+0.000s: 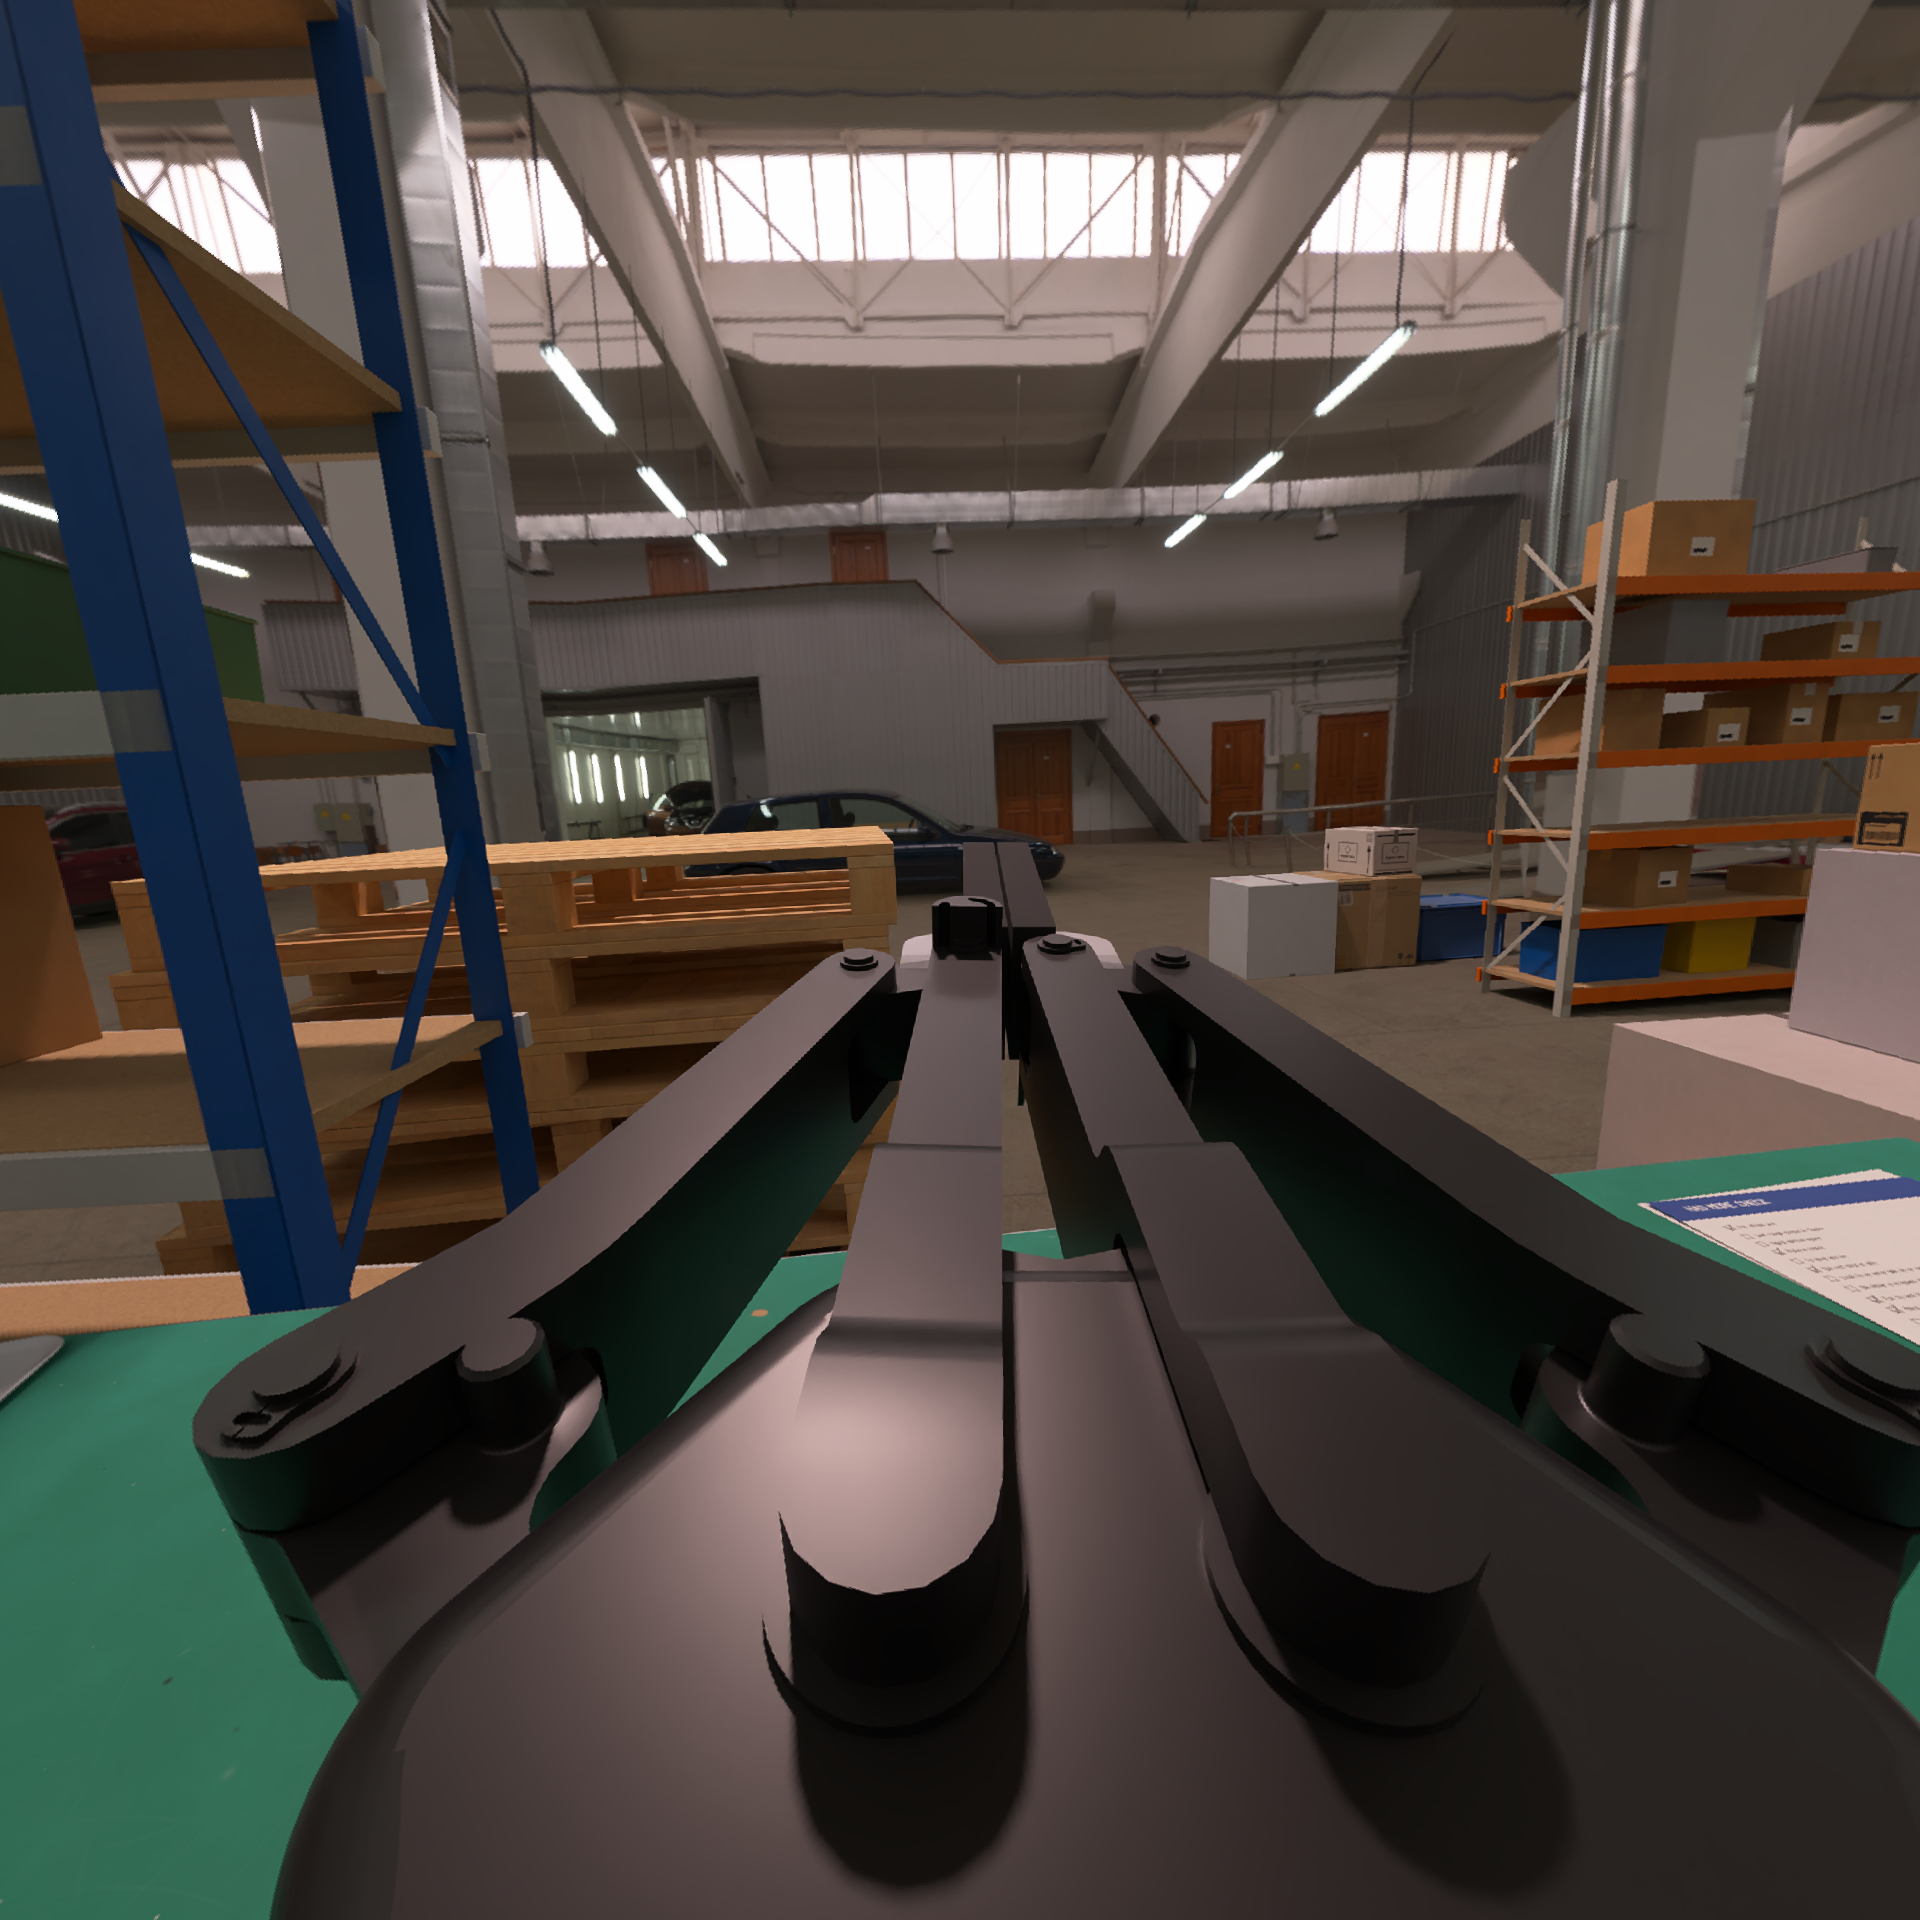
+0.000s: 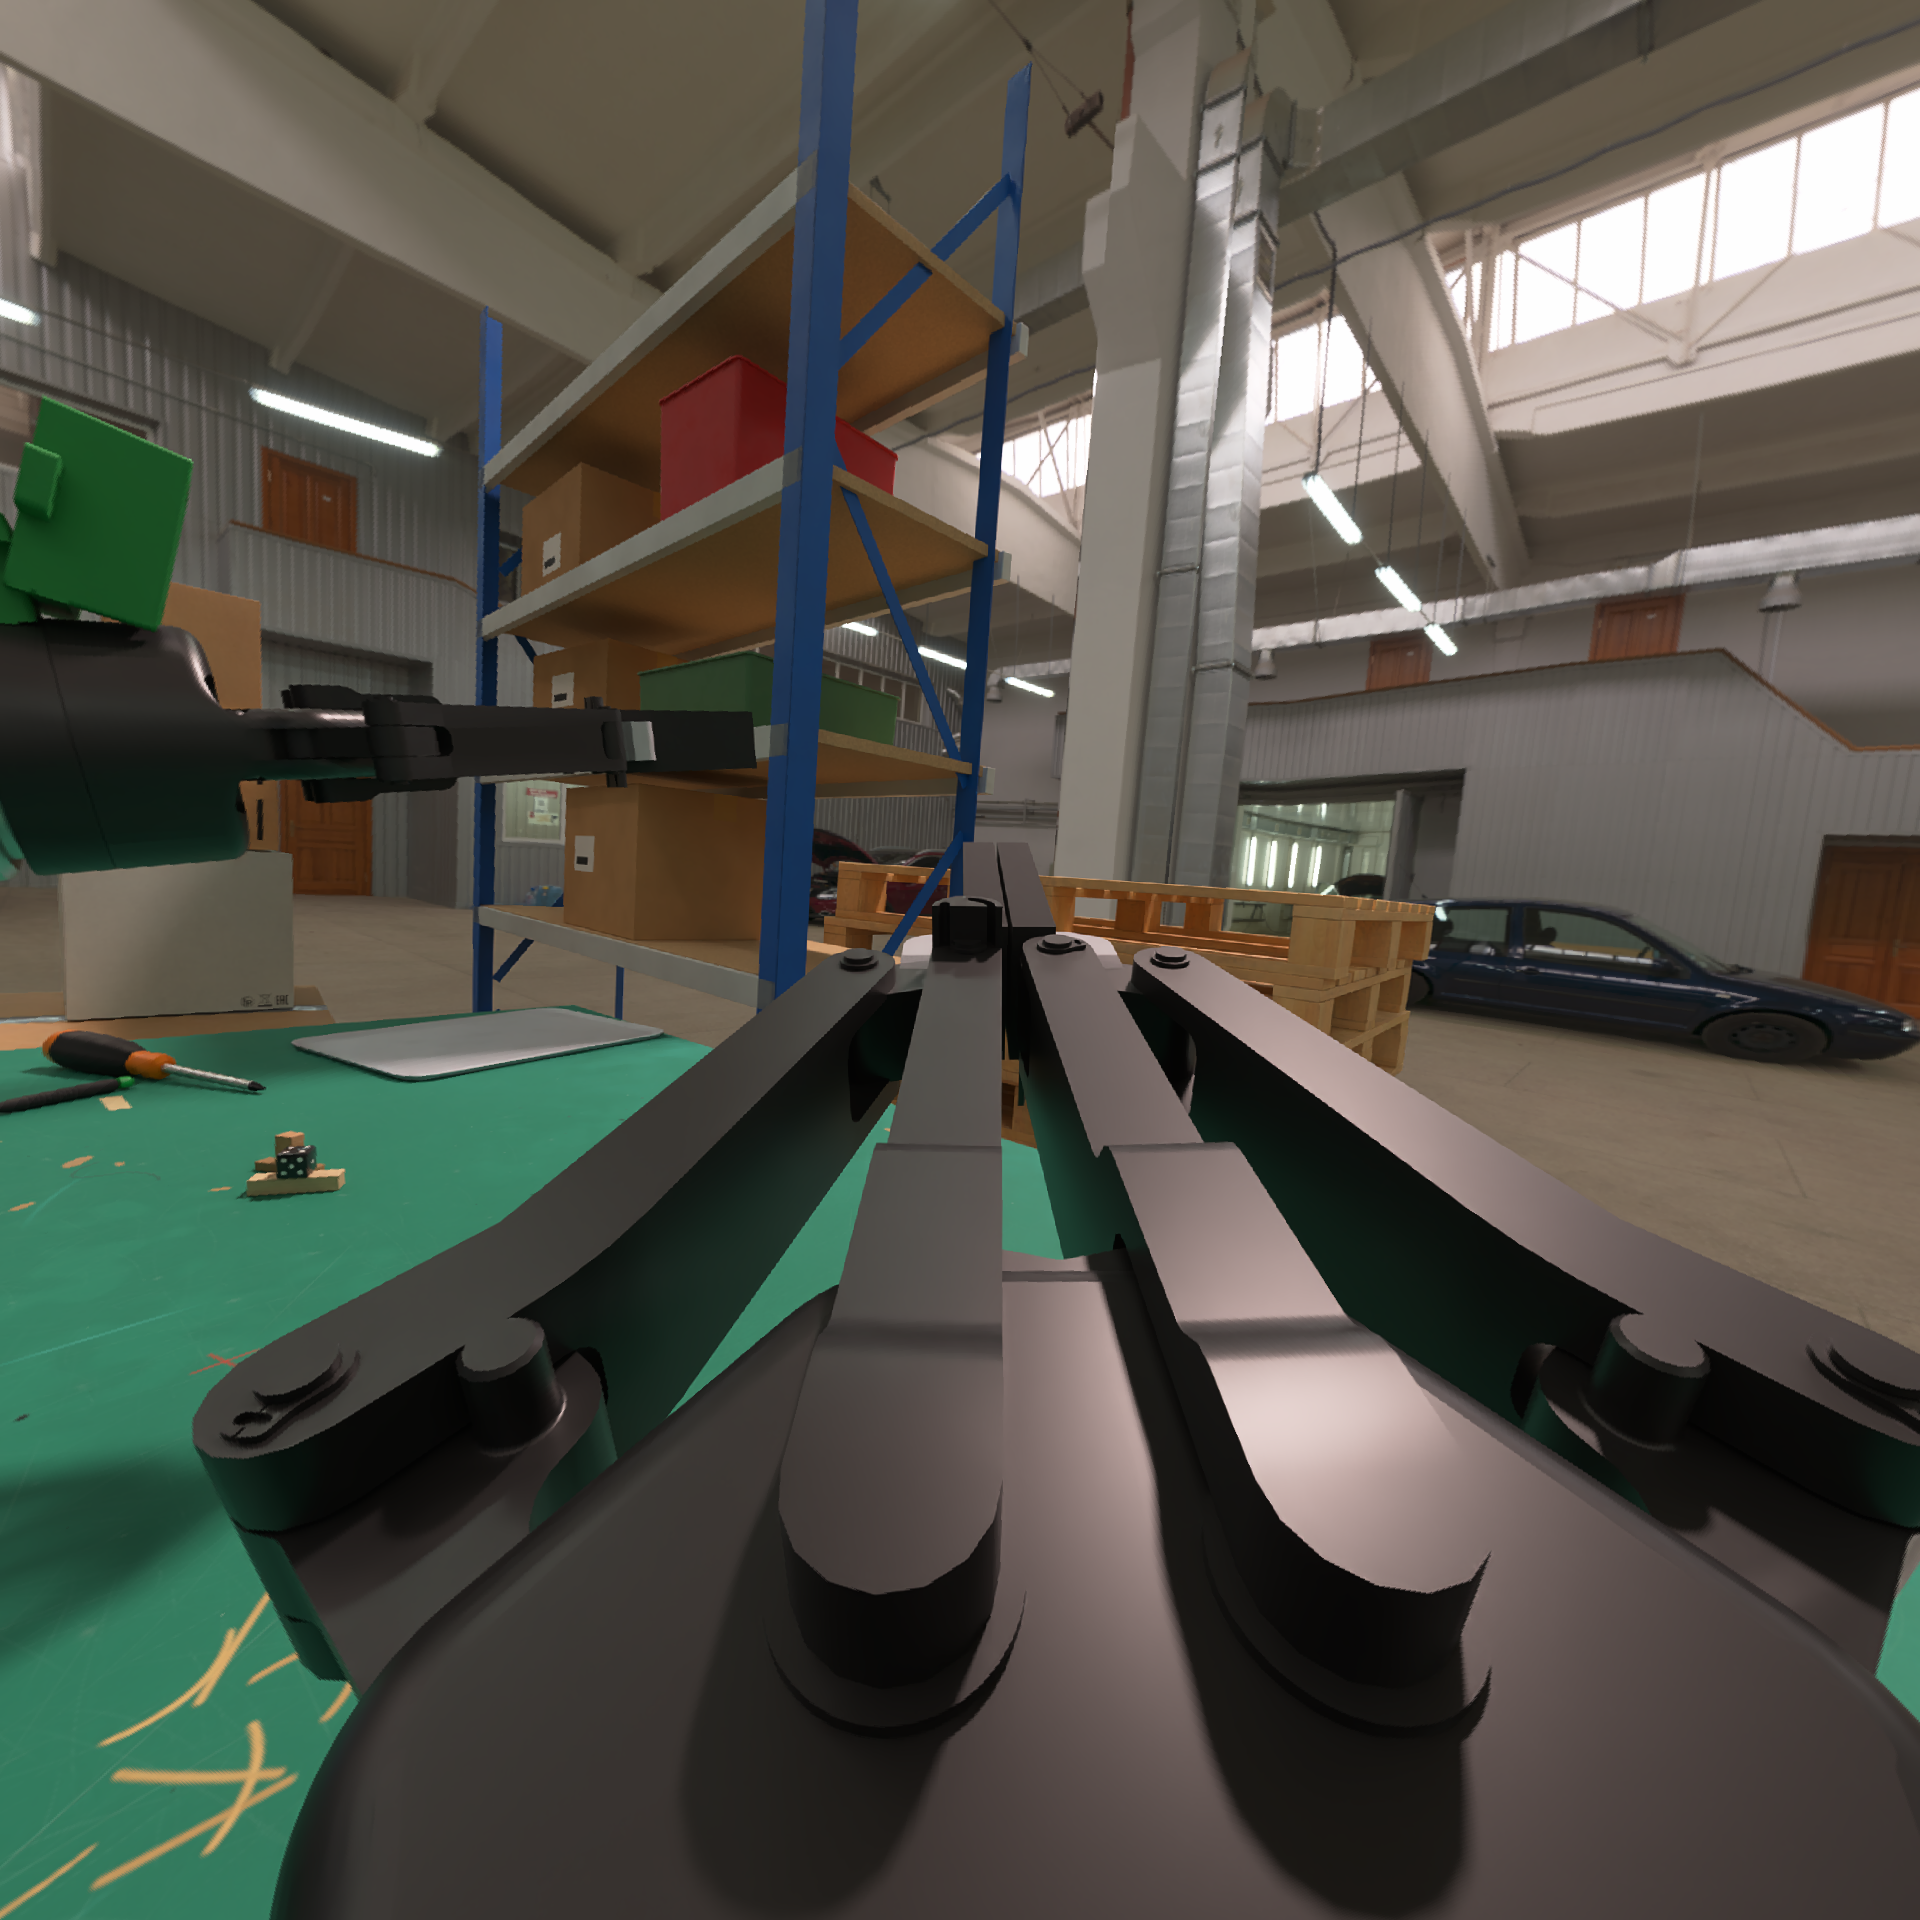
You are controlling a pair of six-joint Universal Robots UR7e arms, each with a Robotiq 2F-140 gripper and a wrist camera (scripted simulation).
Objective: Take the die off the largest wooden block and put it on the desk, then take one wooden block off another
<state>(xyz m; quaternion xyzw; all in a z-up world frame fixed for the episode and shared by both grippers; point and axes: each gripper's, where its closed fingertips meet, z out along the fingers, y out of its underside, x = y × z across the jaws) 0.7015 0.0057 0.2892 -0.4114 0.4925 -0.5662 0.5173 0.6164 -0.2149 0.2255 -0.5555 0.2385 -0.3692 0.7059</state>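
In the right wrist view a small stack of wooden blocks stands on the green desk (image 2: 156, 1299) at the left. The largest flat block (image 2: 301, 1181) is at the bottom. A dark die (image 2: 295, 1162) with white dots sits on it, beside a small block (image 2: 289, 1142) higher up. My right gripper (image 2: 1000, 862) is shut and empty, raised well to the right of the stack. My left gripper (image 1: 1000, 862) is shut and empty; it also shows in the right wrist view (image 2: 717, 736), level and high above the desk behind the stack. The stack is not in the left wrist view.
An orange-handled screwdriver (image 2: 145, 1062) and a dark pen (image 2: 62, 1095) lie at the desk's far left. A grey tray (image 2: 478, 1042) lies at the back edge. A printed sheet (image 1: 1808, 1242) lies on the desk's right. Blue shelving (image 2: 800, 540) and wooden pallets (image 1: 582, 935) stand beyond.
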